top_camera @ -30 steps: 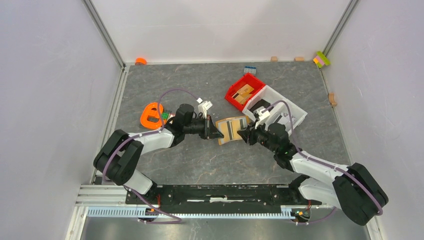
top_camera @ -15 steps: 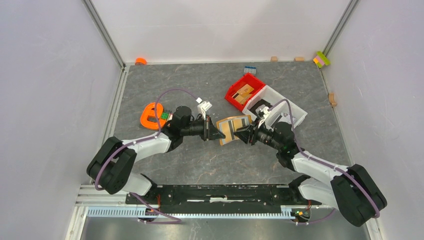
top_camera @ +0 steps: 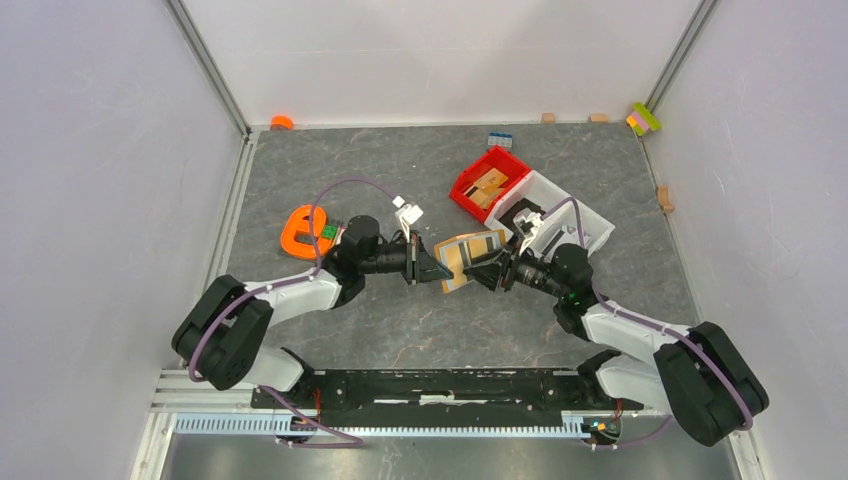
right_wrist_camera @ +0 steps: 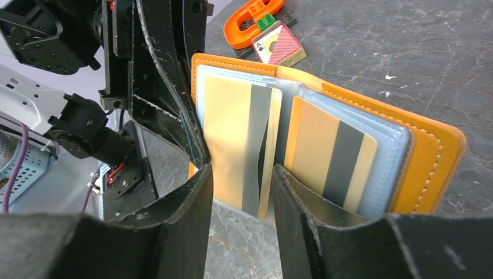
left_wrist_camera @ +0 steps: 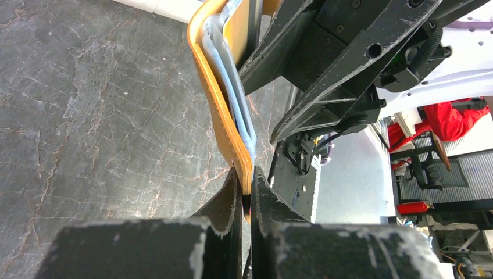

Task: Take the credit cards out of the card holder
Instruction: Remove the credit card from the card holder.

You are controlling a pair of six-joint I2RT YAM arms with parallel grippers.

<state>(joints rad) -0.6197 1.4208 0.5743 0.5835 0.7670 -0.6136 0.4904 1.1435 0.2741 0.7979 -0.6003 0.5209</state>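
The left hand (left_wrist_camera: pixel 247 186) stays clamped on the edge of the open card holder (right_wrist_camera: pixel 433 151) above the bench (top_camera: pixel 400 320), and the right hand (right_wrist_camera: pixel 241 174) has just spread wider around a gold card (right_wrist_camera: pixel 232 128), probably to pull it out.

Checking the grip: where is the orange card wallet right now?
In the top view, the orange folding wallet is at table centre, pinched by the left fingers, right fingers open at its gold cards, near the red plastic bin.
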